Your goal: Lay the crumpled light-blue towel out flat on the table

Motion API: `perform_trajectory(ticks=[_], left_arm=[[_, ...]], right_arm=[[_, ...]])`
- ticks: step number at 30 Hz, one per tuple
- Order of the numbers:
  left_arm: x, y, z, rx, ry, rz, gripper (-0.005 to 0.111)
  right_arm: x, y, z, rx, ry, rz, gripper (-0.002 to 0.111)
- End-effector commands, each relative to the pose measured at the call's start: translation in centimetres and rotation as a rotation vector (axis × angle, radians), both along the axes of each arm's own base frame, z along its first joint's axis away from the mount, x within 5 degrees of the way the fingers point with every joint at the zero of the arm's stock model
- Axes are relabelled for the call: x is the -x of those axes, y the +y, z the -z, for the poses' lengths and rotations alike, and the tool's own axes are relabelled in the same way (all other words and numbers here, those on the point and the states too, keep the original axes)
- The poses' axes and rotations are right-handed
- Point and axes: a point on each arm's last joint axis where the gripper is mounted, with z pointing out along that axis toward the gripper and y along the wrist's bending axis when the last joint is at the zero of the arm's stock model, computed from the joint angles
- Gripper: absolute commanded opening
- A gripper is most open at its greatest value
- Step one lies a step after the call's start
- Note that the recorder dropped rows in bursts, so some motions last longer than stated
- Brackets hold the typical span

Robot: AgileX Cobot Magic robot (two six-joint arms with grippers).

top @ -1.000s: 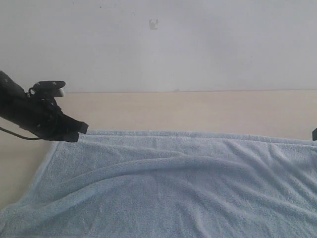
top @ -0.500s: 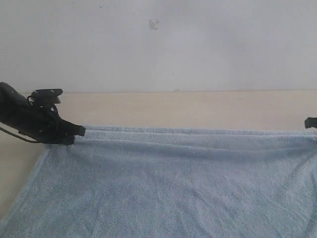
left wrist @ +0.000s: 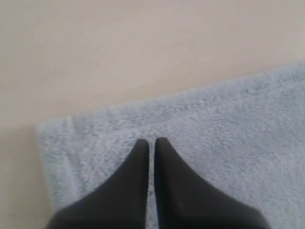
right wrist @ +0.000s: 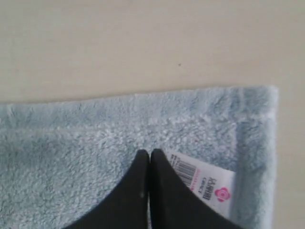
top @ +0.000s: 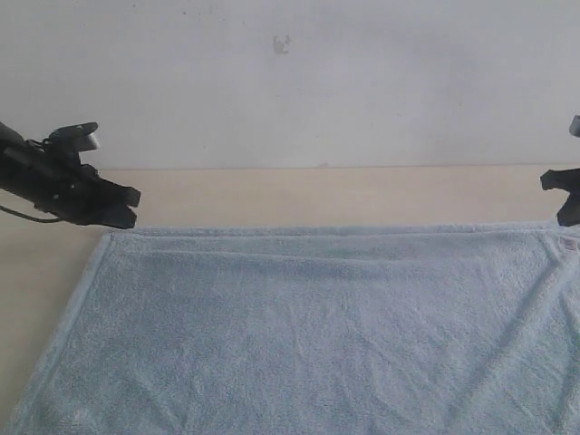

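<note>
free: bare table [top: 317, 195] strip between towel [top: 317, 335] and wall [top: 317, 82] | free: table left of towel | bound: wall behind

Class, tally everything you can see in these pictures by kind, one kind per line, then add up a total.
towel: 1
white tag on the towel: 1
table: 1
robot hands: 2 (left hand, right hand)
Total: 5
</note>
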Motion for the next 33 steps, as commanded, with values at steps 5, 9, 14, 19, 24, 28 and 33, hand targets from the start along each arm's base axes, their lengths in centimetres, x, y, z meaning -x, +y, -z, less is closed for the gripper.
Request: perform_trajectory(ticks=[5, 9, 14, 19, 24, 28, 33], left_arm=[[-0.1, -1.3, 3.3, 0.011, 0.039, 0.065, 0.004], [-0.3, -1.1, 4.5, -0.006, 0.044, 0.052, 0.004], [-0.9, -0.4, 5.6, -0.062, 0.003, -0.009, 0.004], [-1.6, 0.3, 5.4, -0.140, -0.079, -0.045, 0.004], [-1.9, 0.6, 5.3, -0.212, -0.133, 0.017, 0.004], [-1.8, 0.4, 4.5, -0.209, -0.145, 0.049, 0.004], [-0.9, -0.7, -2.2, -0.130, -0.209, 0.102, 0.004]], right_arm=[[0.2, -1.6, 1.9, 0.131, 0.053, 0.044, 0.000], [-0.3, -1.8, 3.3, 0.137, 0.034, 0.063, 0.000], [-0.5, -2.0, 4.9, 0.144, 0.030, 0.073, 0.000], [-0.9, -2.3, 6.0, 0.165, 0.002, 0.084, 0.000], [-1.7, -2.8, 5.6, 0.220, -0.093, 0.101, 0.000], [-1.8, -2.5, 4.5, 0.169, -0.039, 0.075, 0.000], [-1.1, -1.6, -0.6, 0.100, -0.033, 0.055, 0.000]])
